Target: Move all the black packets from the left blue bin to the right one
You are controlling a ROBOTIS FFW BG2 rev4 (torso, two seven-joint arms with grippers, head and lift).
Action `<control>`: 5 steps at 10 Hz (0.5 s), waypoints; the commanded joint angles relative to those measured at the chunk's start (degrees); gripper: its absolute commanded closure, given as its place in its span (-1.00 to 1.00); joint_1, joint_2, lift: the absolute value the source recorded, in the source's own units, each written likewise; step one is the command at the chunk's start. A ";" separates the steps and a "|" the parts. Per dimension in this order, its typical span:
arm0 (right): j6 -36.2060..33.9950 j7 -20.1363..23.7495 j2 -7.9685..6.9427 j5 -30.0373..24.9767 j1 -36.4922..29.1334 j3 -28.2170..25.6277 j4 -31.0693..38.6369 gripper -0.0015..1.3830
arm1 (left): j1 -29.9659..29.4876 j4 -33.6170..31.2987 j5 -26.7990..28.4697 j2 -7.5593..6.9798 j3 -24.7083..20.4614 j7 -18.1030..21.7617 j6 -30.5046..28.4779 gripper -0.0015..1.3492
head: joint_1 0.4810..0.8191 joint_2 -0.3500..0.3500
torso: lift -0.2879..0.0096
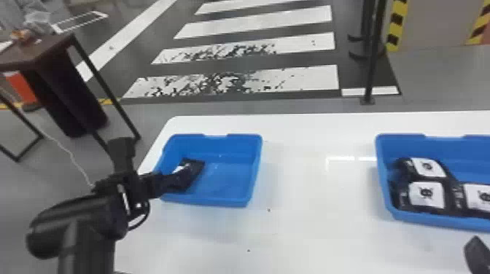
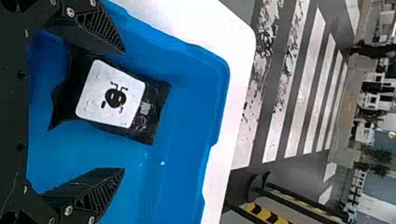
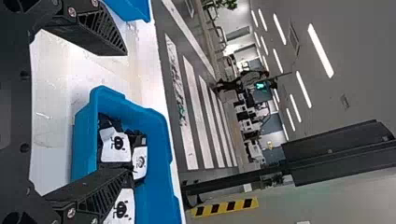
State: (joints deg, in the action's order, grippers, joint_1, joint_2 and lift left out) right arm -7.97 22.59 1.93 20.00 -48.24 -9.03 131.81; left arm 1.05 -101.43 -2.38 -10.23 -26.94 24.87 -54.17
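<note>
Stretching behind the white table [image 1: 310,226]: grey floor with white stripes [image 1: 255,78]. Left blue bin [image 1: 231,173] sits near table's left edge, well apart from right blue bin [image 1: 463,153], tabletop between. Left gripper [image 1: 171,182] at left bin, wide, one black packet [image 2: 112,95] lying inside the bin. Right gripper [image 1: 477,251] wide, near right bin. At least three packets [image 1: 426,195] in there.

One black packet [image 2: 112,95] with a square white label lies in the left blue bin [image 1: 226,201], while three similar packets [image 1: 426,195] sit close together, labels showing, in the right blue bin [image 1: 437,221].
</note>
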 commanded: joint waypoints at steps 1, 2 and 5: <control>-0.46 0.00 0.00 0.23 0.29 0.00 -0.26 -0.81 | 2.61 3.76 0.78 -0.41 0.54 -0.08 -1.52 -0.78 | 0.27 0.88 | -0.01; -0.46 0.00 0.00 0.34 0.29 0.00 -0.40 -0.81 | 4.02 5.87 0.90 -0.94 1.80 -0.17 -1.80 -0.79 | 0.27 0.89 | -0.01; -1.17 0.00 0.00 1.37 0.58 0.23 -1.11 -0.81 | 7.11 11.78 1.13 -1.20 2.48 -0.35 -0.39 -0.50 | 0.27 0.86 | -0.01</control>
State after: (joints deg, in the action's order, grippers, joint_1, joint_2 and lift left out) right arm -9.04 22.59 1.93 21.25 -47.74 -8.81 130.83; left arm 7.79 -90.64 -1.17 -11.31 -24.63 24.51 -55.23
